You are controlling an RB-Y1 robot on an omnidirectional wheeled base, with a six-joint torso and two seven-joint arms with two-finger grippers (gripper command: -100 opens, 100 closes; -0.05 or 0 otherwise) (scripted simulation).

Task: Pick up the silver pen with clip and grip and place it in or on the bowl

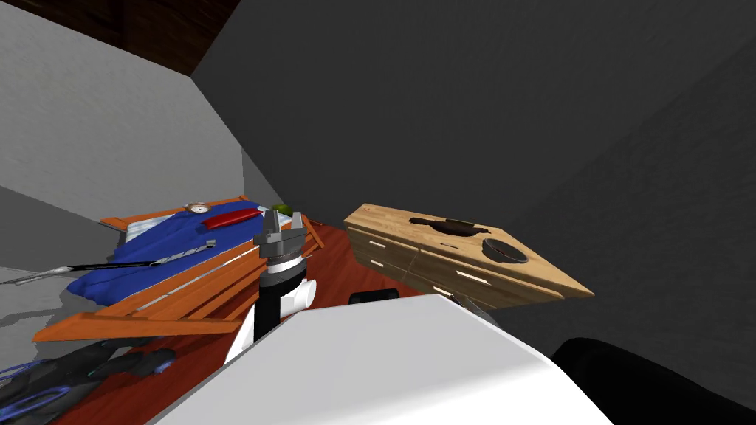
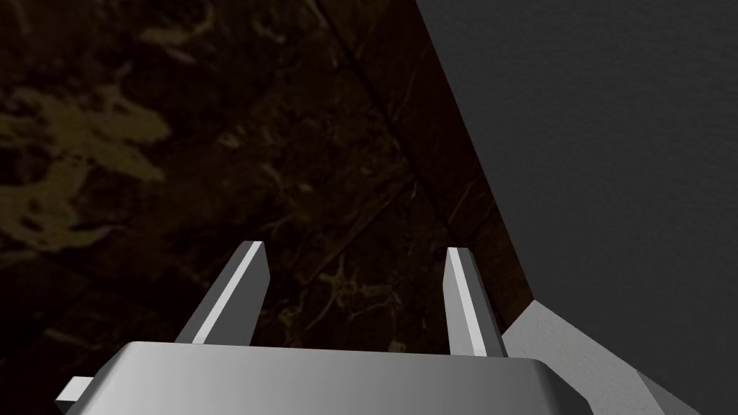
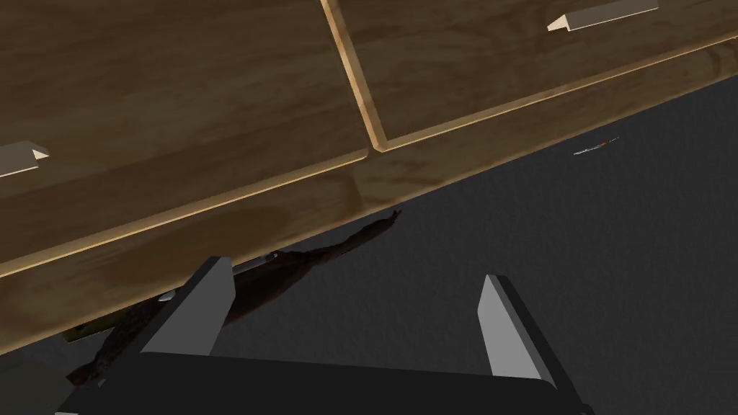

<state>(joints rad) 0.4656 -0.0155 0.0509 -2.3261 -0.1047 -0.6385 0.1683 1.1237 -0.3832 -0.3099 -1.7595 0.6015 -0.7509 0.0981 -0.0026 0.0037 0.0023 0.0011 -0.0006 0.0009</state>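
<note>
With your left end effector (image 1: pixel 284 216) and right end effector (image 3: pixel 357 270) both spread apart and empty, take what looks like the pen (image 1: pixel 184 252), lying on the dresser top, crosswise at its grip: light, stiff, likely slippery.

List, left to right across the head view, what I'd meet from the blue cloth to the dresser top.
thin silver and dark sword-like object on the rumpled blue cloth → left gripper, fingers open → dark brown elongated object on the light wooden dresser → dark round bowl on the same top.
</note>
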